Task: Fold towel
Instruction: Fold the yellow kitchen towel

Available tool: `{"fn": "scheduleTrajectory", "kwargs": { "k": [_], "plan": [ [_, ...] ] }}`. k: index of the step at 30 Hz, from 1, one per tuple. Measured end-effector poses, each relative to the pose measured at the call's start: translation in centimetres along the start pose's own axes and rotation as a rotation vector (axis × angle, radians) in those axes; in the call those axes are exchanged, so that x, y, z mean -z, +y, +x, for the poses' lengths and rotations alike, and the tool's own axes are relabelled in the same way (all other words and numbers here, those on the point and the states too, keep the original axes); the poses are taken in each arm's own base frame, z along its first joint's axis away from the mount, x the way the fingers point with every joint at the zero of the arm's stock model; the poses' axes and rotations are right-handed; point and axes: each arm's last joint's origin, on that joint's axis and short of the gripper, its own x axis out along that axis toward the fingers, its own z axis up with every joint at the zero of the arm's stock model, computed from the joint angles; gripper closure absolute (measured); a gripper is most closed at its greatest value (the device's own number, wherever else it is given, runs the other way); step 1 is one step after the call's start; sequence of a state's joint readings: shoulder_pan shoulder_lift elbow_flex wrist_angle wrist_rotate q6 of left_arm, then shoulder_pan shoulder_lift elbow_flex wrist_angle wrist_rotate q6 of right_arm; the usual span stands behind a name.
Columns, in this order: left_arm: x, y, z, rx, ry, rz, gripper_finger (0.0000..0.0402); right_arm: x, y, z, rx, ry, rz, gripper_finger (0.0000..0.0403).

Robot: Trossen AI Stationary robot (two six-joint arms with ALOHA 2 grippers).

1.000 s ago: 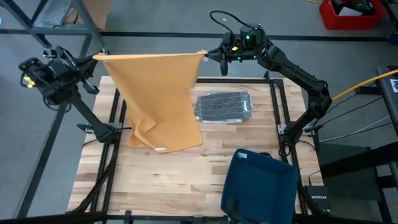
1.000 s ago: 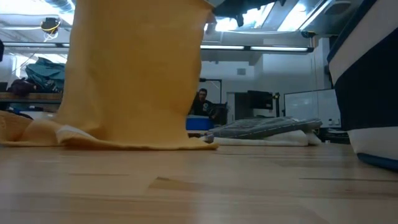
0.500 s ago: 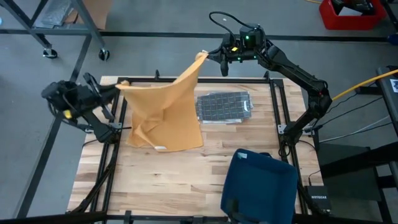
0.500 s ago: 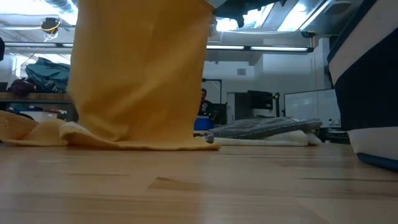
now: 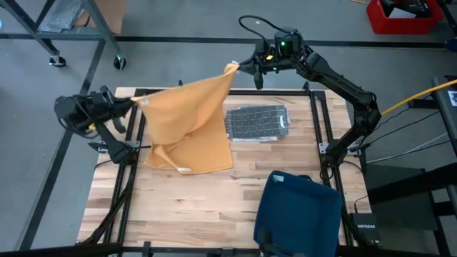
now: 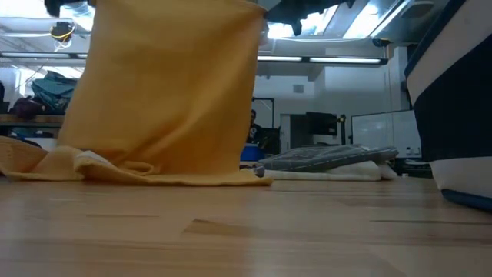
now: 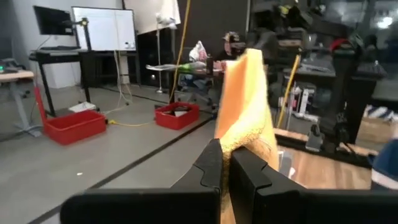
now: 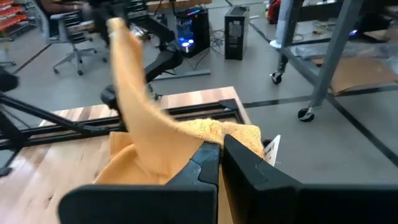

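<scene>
Both pairs of fingers are clenched on corners of one orange towel (image 5: 189, 118). At the left gripper (image 7: 225, 163) the two dark fingers (image 7: 208, 171) press together with a bunch of towel edge pinched between them; at the right gripper (image 8: 221, 148) the fingers (image 8: 244, 160) pinch the opposite top corner, a small white label sticking out just beside them.

From above, the left gripper (image 5: 133, 102) sits at the table's left edge near its far-left corner, and the right gripper (image 5: 240, 66) hangs over the far edge around its middle. Between them the towel's top edge runs slack, dipping toward the left and rising to a peak at the right gripper. From that edge the cloth drapes down onto the wooden table (image 5: 214, 207), where its lower part lies crumpled in loose folds on the left half of the top, one hem turned up.

From table height the towel (image 6: 165, 85) hangs as a broad orange sheet with its bottom bunched on the wood.

Just right of the draped cloth, near the far edge, lies a folded grey checked cloth (image 5: 257, 123). A dark blue fabric bin (image 5: 296, 214) stands at the near edge, right of centre. Well beyond the table, a seated person (image 6: 254, 131) shows in the room, partly hidden by the towel.
</scene>
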State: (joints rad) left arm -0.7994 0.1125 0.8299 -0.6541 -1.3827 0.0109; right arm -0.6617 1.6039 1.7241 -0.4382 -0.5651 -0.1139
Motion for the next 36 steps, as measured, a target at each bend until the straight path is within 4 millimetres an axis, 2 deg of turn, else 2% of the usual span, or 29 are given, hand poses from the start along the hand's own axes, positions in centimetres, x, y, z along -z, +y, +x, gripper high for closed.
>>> {"fn": "scheduleTrajectory", "kwargs": {
  "k": [4, 7, 15, 20, 25, 30, 36],
  "plan": [
    [0.5, 2.4, -0.4, -0.036, -0.014, -0.026, 0.0401, 0.5, -0.4, 0.7, -0.114, -0.003, 0.010, 0.0389],
    [0.0, 3.3, -0.6, -0.107, -0.006, 0.036, 0.0401, 1.1, -1.3, 1.8, -0.190, -0.024, 0.009, 0.0389],
    [-2.0, 5.6, -0.7, -0.146, 0.009, 0.067, 0.0401, 3.1, -6.1, 3.8, -0.092, -0.063, 0.005, 0.0389],
    [-2.0, 5.4, 0.0, -0.071, 0.007, -0.014, 0.0401, 3.4, -8.3, 3.9, -0.090, -0.132, 0.031, 0.0389],
    [-2.0, 5.2, 0.5, -0.004, 0.011, 0.064, 0.0401, 3.0, -9.4, 2.9, -0.077, -0.180, -0.010, 0.0389],
    [-3.1, 6.3, 0.8, 0.022, 0.013, -0.001, 0.0401, 1.7, -11.2, 0.8, -0.017, -0.272, 0.002, 0.0389],
    [-3.9, 7.5, 1.0, 0.042, 0.014, -0.009, 0.0401, 1.1, -12.1, -0.4, 0.022, -0.339, -0.033, 0.0389]
  ]
}}
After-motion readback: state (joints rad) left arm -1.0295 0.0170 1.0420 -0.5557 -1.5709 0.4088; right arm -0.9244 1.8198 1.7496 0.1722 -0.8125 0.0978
